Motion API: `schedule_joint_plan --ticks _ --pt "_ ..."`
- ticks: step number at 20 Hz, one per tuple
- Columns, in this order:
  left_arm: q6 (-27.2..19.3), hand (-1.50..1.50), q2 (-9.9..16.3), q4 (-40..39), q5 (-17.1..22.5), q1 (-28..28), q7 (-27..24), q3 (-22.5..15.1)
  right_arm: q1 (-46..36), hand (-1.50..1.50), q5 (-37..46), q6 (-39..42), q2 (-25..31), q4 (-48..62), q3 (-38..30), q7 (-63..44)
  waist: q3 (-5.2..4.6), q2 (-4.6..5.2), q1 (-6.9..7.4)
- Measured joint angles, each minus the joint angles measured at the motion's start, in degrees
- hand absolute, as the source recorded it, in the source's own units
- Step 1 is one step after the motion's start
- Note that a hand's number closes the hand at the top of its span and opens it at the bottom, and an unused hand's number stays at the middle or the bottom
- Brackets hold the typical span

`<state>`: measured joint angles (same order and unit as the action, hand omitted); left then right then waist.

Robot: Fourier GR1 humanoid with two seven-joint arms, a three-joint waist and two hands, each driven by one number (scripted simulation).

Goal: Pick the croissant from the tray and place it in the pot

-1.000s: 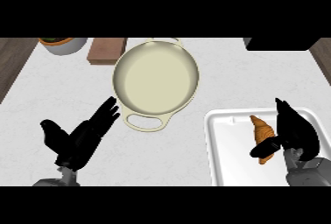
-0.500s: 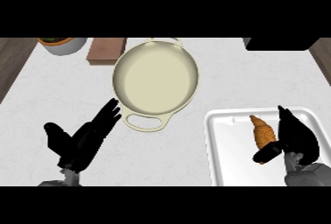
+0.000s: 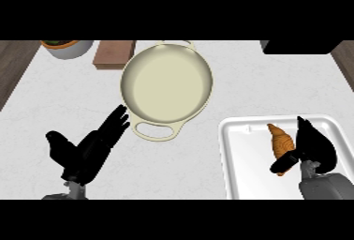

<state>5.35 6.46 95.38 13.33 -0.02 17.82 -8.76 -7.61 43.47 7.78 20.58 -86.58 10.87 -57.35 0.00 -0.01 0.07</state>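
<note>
Since half a second ago, right hand (image 3: 313,149) has shifted slightly toward the croissant (image 3: 279,143), its thumb now across the pastry's near end, fingers extended alongside, not closed around it. Croissant lies in the white tray (image 3: 239,154), at the counter's right. Cream oval pot (image 3: 166,85) sits well apart, up-left. Left hand (image 3: 86,152) rests open, fingers straight, beside the pot's near handle.

A pale marbled counter (image 3: 62,103) fills the view, with dark wood (image 3: 14,65) at its far left and right edges, possibly flooring.
</note>
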Motion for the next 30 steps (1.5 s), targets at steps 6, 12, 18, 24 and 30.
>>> schedule_joint_plan --ticks 6,12,18,24,30 --pt "1.5 0.00 -0.2 -1.6 -0.1 -1.2 -0.3 2.1 0.3 -1.50 2.7 1.4 -2.5 0.5 -1.7 0.7 0.00 -0.01 -0.03" --pt "2.4 0.00 -0.3 -0.7 0.1 -0.7 0.5 2.7 -1.2 1.50 1.7 0.1 -2.9 6.8 -4.4 8.9 -0.04 -0.02 0.07" --pt "2.9 0.00 -1.1 -0.4 -0.8 0.1 0.2 2.7 -1.9 1.50 4.7 -2.8 -4.1 10.0 -5.0 14.1 -0.40 -0.23 -0.09" --pt "2.7 0.00 -2.0 -0.9 -1.8 0.2 0.1 2.5 -1.3 1.50 6.7 -2.0 -6.3 8.2 -1.9 16.8 -0.44 -0.26 -0.14" --pt "2.4 0.00 -2.4 -1.0 -2.7 0.9 -0.6 1.9 -0.8 1.50 7.9 2.4 -12.9 3.1 9.0 18.3 -0.15 -0.16 0.11"
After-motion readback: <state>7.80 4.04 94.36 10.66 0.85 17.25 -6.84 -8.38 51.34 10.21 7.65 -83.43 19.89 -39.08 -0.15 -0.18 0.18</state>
